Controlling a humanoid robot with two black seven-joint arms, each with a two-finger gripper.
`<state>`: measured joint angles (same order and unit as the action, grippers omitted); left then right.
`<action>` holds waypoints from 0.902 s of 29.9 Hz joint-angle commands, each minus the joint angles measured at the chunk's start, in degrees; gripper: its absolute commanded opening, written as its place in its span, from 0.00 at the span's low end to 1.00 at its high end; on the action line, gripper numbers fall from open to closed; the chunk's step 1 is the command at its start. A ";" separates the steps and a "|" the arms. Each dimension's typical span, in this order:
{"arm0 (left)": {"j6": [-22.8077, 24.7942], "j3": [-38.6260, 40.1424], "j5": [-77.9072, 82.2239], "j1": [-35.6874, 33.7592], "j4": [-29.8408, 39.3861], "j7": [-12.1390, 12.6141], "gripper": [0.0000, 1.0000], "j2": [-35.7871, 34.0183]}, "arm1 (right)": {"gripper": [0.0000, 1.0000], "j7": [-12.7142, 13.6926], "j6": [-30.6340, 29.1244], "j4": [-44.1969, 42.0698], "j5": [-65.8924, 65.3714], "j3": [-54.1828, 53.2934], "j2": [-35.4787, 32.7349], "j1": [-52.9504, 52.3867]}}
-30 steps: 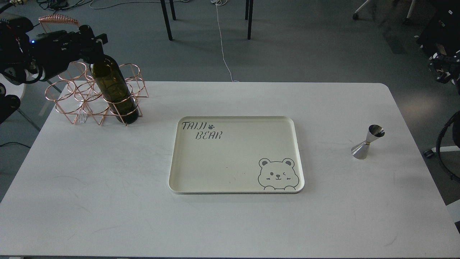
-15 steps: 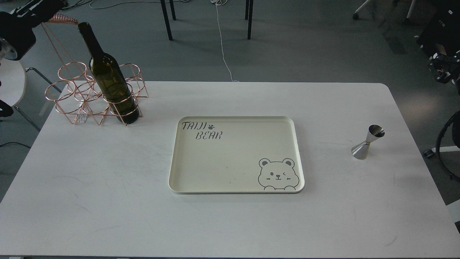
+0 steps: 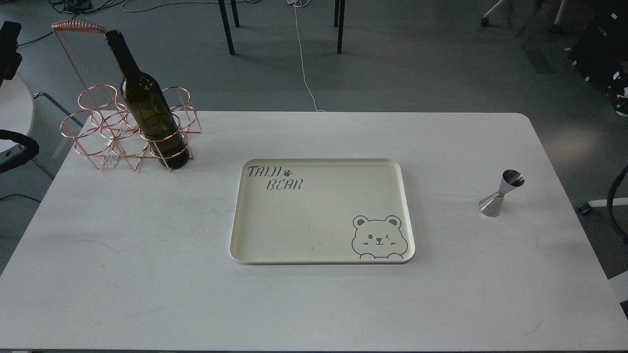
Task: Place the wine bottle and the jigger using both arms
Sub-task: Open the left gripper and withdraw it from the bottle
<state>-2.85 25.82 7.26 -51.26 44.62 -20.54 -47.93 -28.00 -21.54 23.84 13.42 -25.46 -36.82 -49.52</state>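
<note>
Both arms cut off at edges.

A white table with rounded corners fills most of the view, its top marked with faint scuffs. Beyond its far edge lies a grey floor, lit unevenly, with a paler patch near the right side. Dark chair legs stand at the top of the view, two more to their right. A thin white cable runs across the floor toward the table. Black cables lie tangled at the top left. A white wheeled base shows at the top right.
</note>
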 commanded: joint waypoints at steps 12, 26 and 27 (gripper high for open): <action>27.44 2.48 -28.87 8.98 -13.15 0.68 0.98 6.35 | 0.99 0.05 -4.47 -0.55 4.23 -1.17 0.25 2.84; 30.53 17.42 -31.43 17.86 -13.51 1.38 0.98 12.94 | 0.99 3.74 -6.06 -0.64 14.52 -5.38 6.31 8.74; 30.53 17.42 -31.43 17.86 -13.51 1.38 0.98 13.03 | 0.99 3.66 -6.06 -0.64 14.44 -5.39 6.67 8.65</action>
<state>27.69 42.89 -24.19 -33.53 31.08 -19.24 -35.47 -24.56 -27.46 23.20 27.49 -30.06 -31.18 -41.32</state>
